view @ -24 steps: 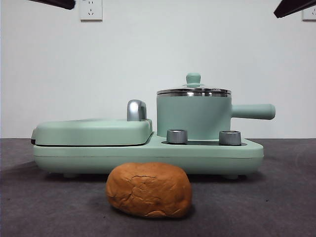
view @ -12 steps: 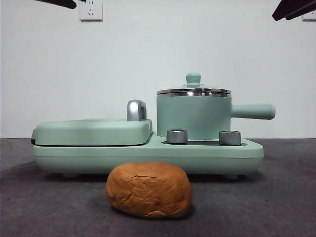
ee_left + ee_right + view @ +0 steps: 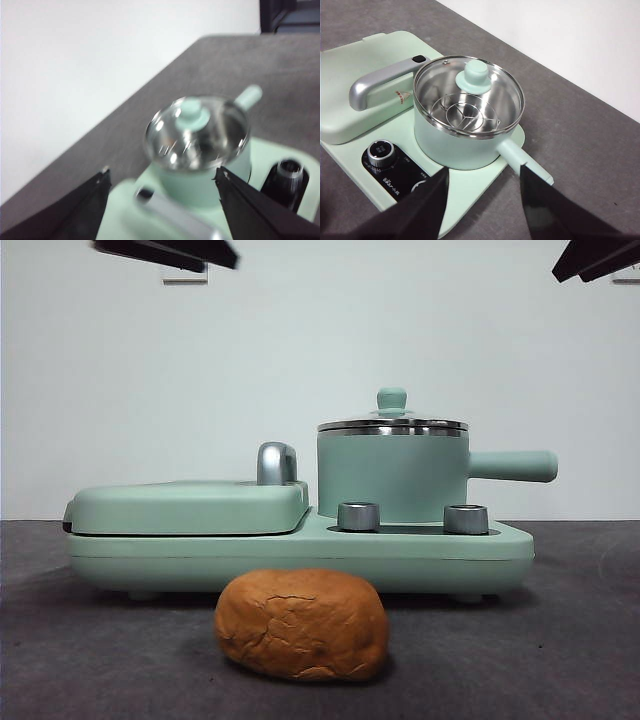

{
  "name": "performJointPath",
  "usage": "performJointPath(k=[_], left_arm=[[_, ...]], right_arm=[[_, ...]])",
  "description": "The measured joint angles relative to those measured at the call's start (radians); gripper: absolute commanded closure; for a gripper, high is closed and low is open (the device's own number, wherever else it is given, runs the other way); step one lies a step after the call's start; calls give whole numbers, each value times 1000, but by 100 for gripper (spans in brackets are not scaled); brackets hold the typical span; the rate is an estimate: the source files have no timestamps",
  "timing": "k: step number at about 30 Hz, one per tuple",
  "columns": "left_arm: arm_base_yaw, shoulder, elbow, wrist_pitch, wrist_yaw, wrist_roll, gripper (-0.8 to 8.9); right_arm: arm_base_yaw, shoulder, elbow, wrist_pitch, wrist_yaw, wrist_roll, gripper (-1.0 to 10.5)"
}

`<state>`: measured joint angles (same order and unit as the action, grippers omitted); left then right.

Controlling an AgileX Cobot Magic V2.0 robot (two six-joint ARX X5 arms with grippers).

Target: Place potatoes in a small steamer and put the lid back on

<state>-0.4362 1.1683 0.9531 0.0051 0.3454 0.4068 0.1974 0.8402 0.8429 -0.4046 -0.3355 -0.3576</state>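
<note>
- Progress: nothing of the task is done as the pictures show it. The lid (image 3: 392, 423) sits shut on the small steamer (image 3: 392, 475), and the potatoes (image 3: 301, 625), a single lump, lie on the table (image 3: 580, 640).
- Left to do, by judgement: lift the lid, put the lump in the pot, set the lid back.
- Location: the lump lies near the front view's camera, at about 6 o'clock from the cooker base (image 3: 300, 555) and apart from it; the steamer stands on the base's right half.
- Orientation: the lump's long axis runs 9 to 3 o'clock; the steamer's handle (image 3: 512, 466) points to 3 o'clock.
- Left gripper (image 3: 162, 192): fingers wide, empty, high above the cooker's left part.
- Right gripper (image 3: 482, 187): fingers wide, empty, above the steamer, near its handle.
</note>
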Motion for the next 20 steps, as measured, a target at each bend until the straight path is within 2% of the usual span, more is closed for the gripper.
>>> performJointPath(k=[3, 8, 11, 20], left_arm=[[-44, 72, 14, 82, -6, -34, 483], [-80, 229, 116, 139, -6, -197, 483], [-92, 332, 210, 140, -8, -266, 483], [-141, 596, 444, 142, -7, -305, 483]], right_arm=[[0, 0, 0, 0, 0, 0, 722], [0, 0, 0, 0, 0, 0, 722], [0, 0, 0, 0, 0, 0, 722], [0, 0, 0, 0, 0, 0, 722]])
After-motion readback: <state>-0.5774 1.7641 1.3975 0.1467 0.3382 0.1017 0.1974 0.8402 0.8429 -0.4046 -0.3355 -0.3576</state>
